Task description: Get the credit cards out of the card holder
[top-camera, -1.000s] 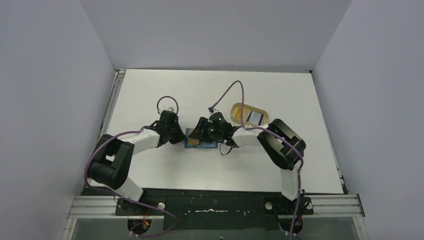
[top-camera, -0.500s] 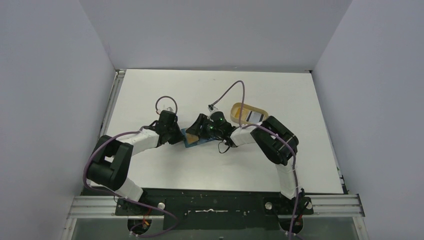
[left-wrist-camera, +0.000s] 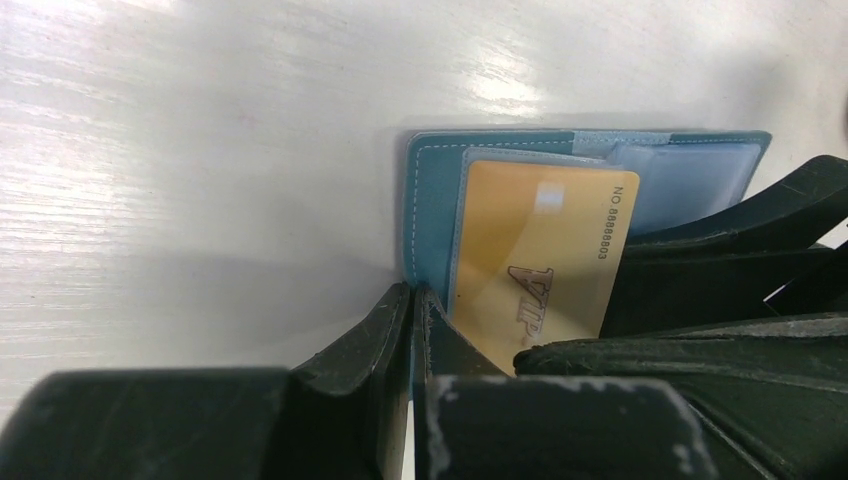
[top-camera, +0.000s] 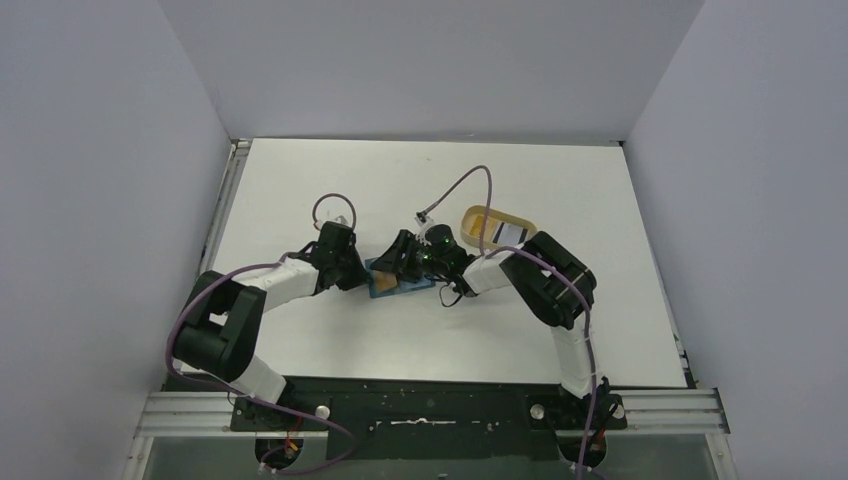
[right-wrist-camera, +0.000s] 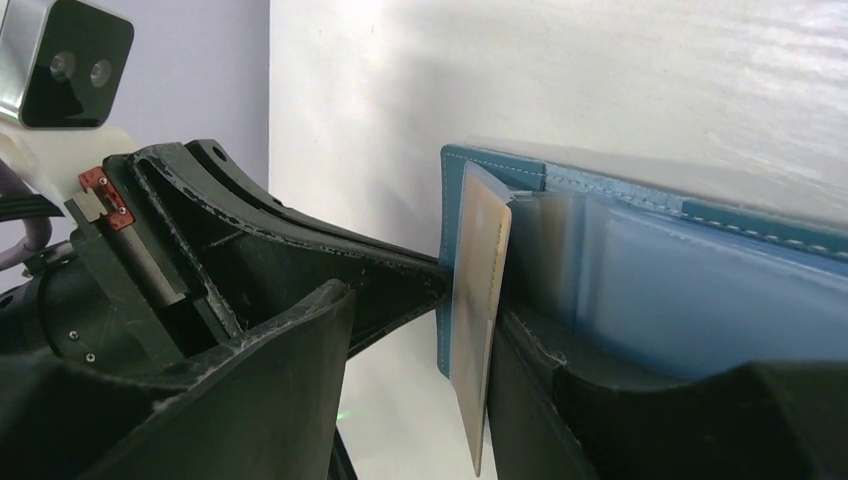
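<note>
Lower centre, the left gripper [left-wrist-camera: 413, 300] pinches the open card holder [left-wrist-camera: 430, 190] by its edge — the right gripper [right-wrist-camera: 428, 312] has its jaws spread, a gold credit card [left-wrist-camera: 540, 250] between them.

Teal card holder [left-wrist-camera: 432, 195], gold card [left-wrist-camera: 540, 250]

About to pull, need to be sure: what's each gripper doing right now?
Left gripper: shut on the card holder edge.
Right gripper: open, fingers either side of the gold card, not clamped.
</note>
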{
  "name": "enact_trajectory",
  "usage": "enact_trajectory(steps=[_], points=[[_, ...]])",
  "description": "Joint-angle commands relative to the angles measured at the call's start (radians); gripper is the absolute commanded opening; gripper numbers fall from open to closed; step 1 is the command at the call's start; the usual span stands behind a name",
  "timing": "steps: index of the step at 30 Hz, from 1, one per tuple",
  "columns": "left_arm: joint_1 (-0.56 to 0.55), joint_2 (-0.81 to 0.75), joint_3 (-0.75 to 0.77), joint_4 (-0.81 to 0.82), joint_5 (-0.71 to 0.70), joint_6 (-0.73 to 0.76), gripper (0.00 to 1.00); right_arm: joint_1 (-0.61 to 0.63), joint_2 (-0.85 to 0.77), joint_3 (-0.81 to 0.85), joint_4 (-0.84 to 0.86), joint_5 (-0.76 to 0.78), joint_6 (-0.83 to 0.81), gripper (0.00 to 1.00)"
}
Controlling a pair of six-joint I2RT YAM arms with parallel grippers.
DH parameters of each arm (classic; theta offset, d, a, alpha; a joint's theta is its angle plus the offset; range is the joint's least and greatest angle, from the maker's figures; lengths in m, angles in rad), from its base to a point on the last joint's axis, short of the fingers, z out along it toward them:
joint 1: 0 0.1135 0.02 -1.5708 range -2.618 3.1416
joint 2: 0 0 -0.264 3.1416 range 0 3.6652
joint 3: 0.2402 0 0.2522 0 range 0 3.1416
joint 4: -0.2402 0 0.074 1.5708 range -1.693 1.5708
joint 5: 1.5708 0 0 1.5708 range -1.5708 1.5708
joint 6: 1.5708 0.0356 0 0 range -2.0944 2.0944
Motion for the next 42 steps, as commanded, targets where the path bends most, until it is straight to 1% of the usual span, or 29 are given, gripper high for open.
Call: enact_trajectory(steps=[1, 9, 15, 18, 19, 20, 23, 28, 32, 35, 39, 42], points=[[-0.012, 0.002, 0.002, -0.059, 0.029, 0.024, 0.0, -0.029, -0.082, -0.041, 0.006, -0.026, -0.019, 0.5], [-0.01, 0.001, 0.003, -0.068, 0.026, 0.028, 0.0, -0.073, -0.12, -0.091, -0.007, -0.033, -0.033, 0.5], [-0.01, 0.001, 0.005, -0.071, 0.025, 0.028, 0.0, -0.079, -0.109, -0.094, -0.049, -0.025, -0.066, 0.49], [-0.01, 0.001, 0.005, -0.072, 0.025, 0.029, 0.0, -0.079, -0.09, -0.098, -0.069, -0.009, -0.076, 0.43], [-0.01, 0.001, 0.005, -0.072, 0.026, 0.029, 0.0, -0.08, -0.083, -0.102, -0.073, -0.001, -0.079, 0.38], [-0.01, 0.001, 0.005, -0.073, 0.026, 0.031, 0.0, -0.081, -0.077, -0.104, -0.077, 0.003, -0.081, 0.35], [-0.01, 0.001, 0.004, -0.076, 0.025, 0.033, 0.0, -0.082, -0.066, -0.12, -0.077, 0.017, -0.085, 0.33], [-0.01, 0.002, 0.001, -0.077, 0.025, 0.036, 0.0, -0.09, -0.077, -0.146, -0.093, 0.031, -0.104, 0.35], [-0.01, 0.007, 0.003, -0.077, 0.028, 0.037, 0.0, -0.1, -0.084, -0.16, -0.115, 0.035, -0.124, 0.43], [-0.01, 0.007, 0.003, -0.078, 0.028, 0.038, 0.0, -0.105, -0.088, -0.172, -0.129, 0.044, -0.133, 0.46], [-0.01, 0.005, 0.0, -0.08, 0.028, 0.038, 0.0, -0.105, -0.086, -0.188, -0.147, 0.067, -0.142, 0.46], [-0.011, 0.005, -0.002, -0.079, 0.026, 0.038, 0.0, -0.105, -0.084, -0.192, -0.16, 0.082, -0.14, 0.42]])
